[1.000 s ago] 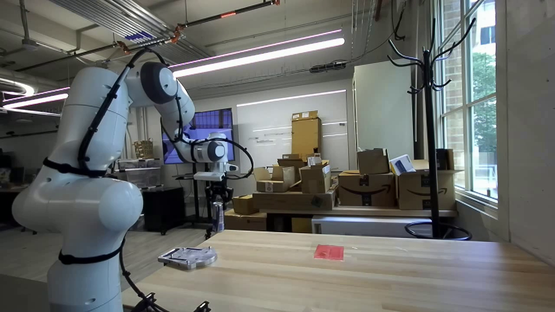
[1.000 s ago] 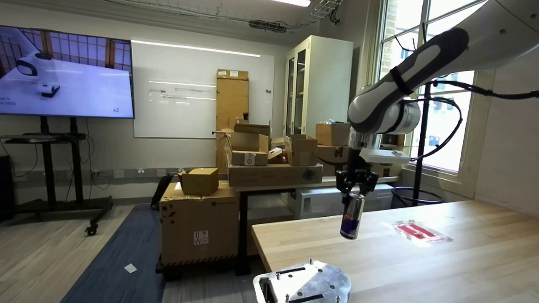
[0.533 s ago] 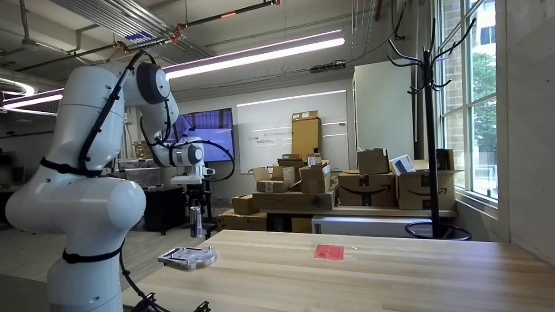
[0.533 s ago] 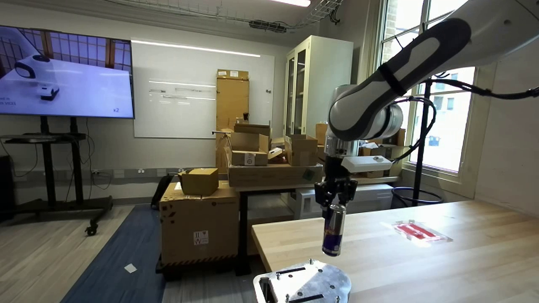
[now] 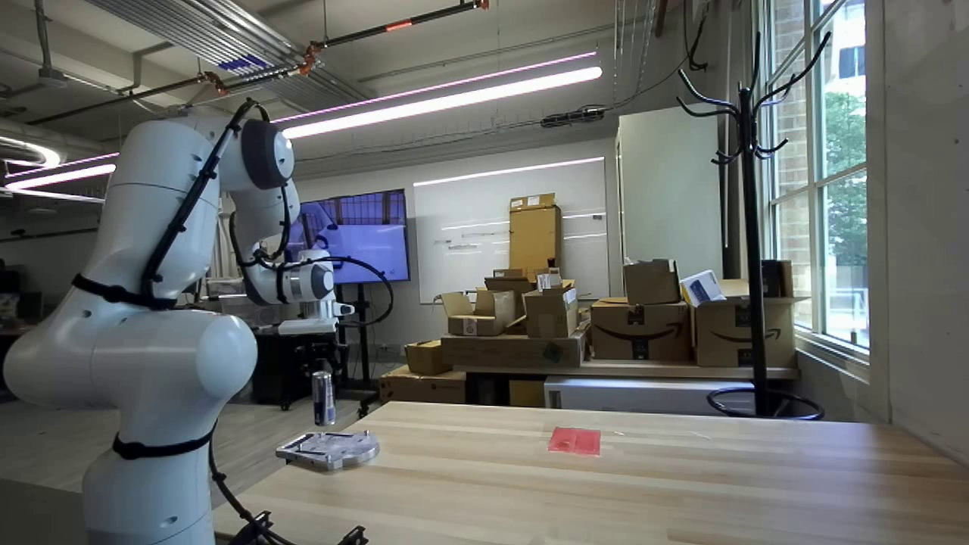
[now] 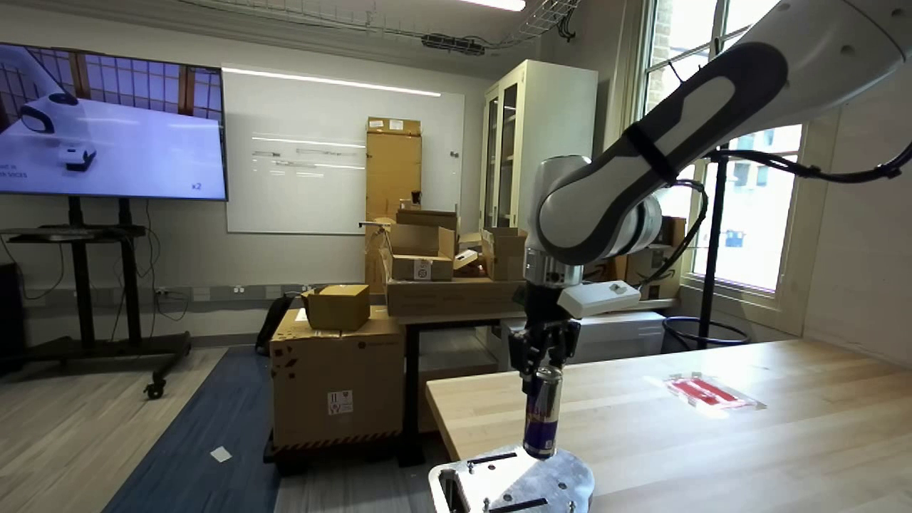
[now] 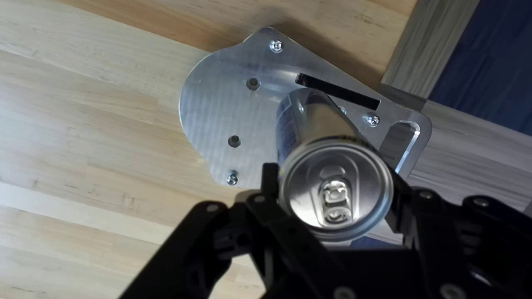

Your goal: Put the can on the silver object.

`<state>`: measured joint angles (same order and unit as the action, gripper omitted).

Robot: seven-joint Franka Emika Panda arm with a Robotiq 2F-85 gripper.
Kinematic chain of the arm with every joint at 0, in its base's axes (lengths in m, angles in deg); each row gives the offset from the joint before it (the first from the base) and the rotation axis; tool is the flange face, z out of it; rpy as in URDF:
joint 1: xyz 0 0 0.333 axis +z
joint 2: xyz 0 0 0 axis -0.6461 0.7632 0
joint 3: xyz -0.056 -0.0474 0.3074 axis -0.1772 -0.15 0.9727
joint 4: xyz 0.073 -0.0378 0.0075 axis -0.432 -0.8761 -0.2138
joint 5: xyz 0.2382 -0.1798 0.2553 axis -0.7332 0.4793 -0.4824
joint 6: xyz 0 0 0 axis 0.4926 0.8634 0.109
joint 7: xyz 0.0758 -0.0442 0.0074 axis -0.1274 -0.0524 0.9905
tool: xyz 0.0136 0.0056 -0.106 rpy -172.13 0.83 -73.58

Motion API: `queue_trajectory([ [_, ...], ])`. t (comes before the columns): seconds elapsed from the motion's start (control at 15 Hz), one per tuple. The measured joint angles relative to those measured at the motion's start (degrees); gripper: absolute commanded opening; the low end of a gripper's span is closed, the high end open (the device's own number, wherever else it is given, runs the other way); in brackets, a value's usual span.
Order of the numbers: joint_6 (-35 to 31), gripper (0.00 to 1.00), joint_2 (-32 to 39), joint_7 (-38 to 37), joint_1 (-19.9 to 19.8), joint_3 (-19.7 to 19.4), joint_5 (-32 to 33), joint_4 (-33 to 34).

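Note:
The can [image 5: 323, 399], a slim silver and dark blue drink can, is held almost upright, slightly tilted, in my gripper [image 6: 545, 353]. It also shows in an exterior view [image 6: 543, 420] and in the wrist view [image 7: 336, 191], lid toward the camera. The fingers press on both sides near its top. The silver object [image 5: 329, 452], a flat metal plate with holes, screws and dark slots, lies at the table's edge; it also shows in an exterior view [image 6: 513, 477] and the wrist view [image 7: 220, 108]. The can's bottom is over the plate with a small gap below it.
The wooden table [image 5: 606, 499] carries a flat red piece [image 5: 574, 440] away from the plate. The plate's handle end sticks out past the table edge, over the floor. Cardboard boxes [image 6: 420, 260] and a coat stand [image 5: 749, 227] stand behind the table.
My gripper has carried the can toward the silver plate and lowered it. In both exterior views it moved left and down and is now over the plate. The grip stayed shut.

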<state>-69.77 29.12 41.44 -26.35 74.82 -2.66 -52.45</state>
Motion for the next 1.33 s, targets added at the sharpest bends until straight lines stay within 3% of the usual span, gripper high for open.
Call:
queue_trajectory([
  [0.6,-5.2,0.33,7.5,0.0,0.1,-0.2,0.0,1.9],
  [1.33,-6.3,0.33,9.8,0.0,0.1,-1.9,1.6,4.2],
])
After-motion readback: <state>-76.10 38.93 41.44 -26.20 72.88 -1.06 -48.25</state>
